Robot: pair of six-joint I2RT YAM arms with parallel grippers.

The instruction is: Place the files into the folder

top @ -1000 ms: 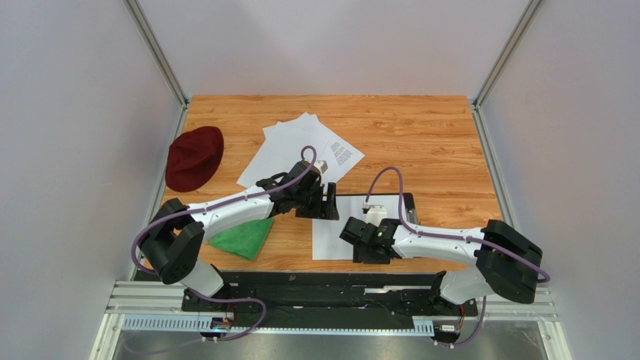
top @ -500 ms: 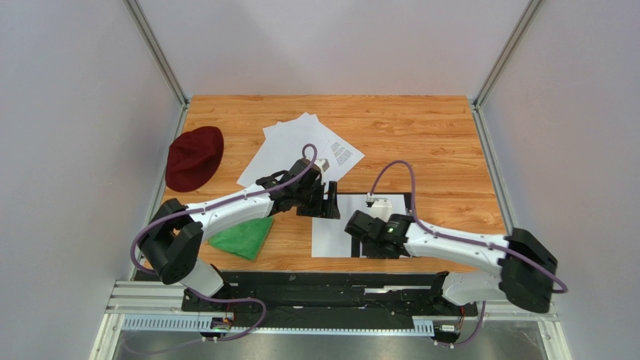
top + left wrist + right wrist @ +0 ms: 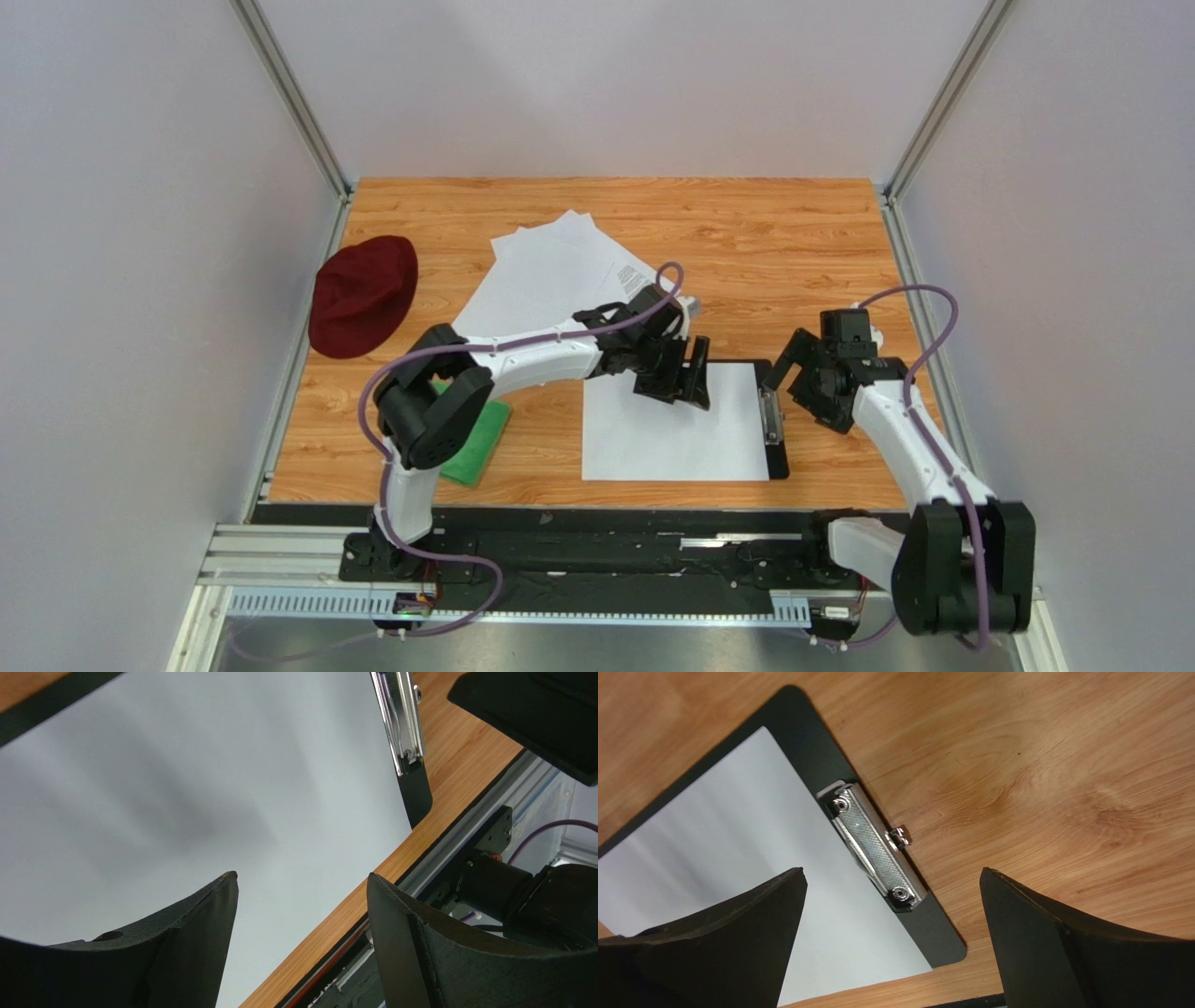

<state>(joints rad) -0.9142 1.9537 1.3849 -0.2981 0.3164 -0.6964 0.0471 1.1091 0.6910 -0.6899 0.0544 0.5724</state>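
Note:
The folder [image 3: 780,459] is a flat black board with a metal clip [image 3: 769,417] on its right edge, near the table's front. One white sheet [image 3: 673,437] lies flat on it, its right edge along the clip [image 3: 873,843]. More files [image 3: 558,269] lie fanned behind it, one with printed text. My left gripper [image 3: 689,375] hovers open over the sheet's far edge with nothing between its fingers; the left wrist view shows the sheet [image 3: 210,777] and folder corner [image 3: 420,791] below. My right gripper [image 3: 804,384] stands wide open just right of the clip, holding nothing.
A dark red hat [image 3: 362,291] sits at the left edge. A green cloth [image 3: 477,437] lies by the left arm's base. Bare wood stretches right of the folder [image 3: 1053,777]. A metal rail [image 3: 617,539] runs along the front.
My right arm swung from the sheet's front edge to the folder's right side and opened wide. My left gripper moved right along the sheet's far edge and narrowed slightly.

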